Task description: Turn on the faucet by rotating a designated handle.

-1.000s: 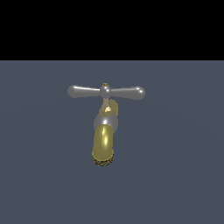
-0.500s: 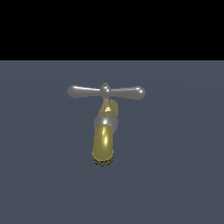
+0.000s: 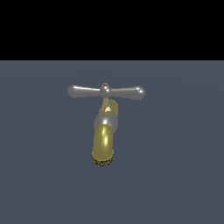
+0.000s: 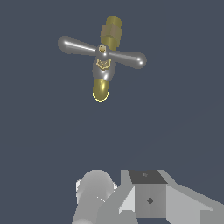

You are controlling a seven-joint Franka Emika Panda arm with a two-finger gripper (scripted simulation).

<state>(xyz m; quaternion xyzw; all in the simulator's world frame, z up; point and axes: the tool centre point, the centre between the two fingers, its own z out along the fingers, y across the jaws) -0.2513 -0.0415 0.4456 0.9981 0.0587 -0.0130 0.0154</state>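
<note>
Looking from the wrist view, only grey parts of the arm's body (image 4: 148, 197) show at the frame's edge; the fingers themselves are out of sight in both views, so whether they are wide or narrow cannot be told. Well apart from that hardware stands the faucet (image 4: 104, 65), alone on the dark grey floor (image 4: 175, 113), touched by nothing. Its silver handle (image 4: 101, 51) crosses over the brass spout. Only the exterior view shows the spout's rough dark rim (image 3: 103, 162), and there the handle (image 3: 106, 91) lies level above the silver collar (image 3: 105, 120).
</note>
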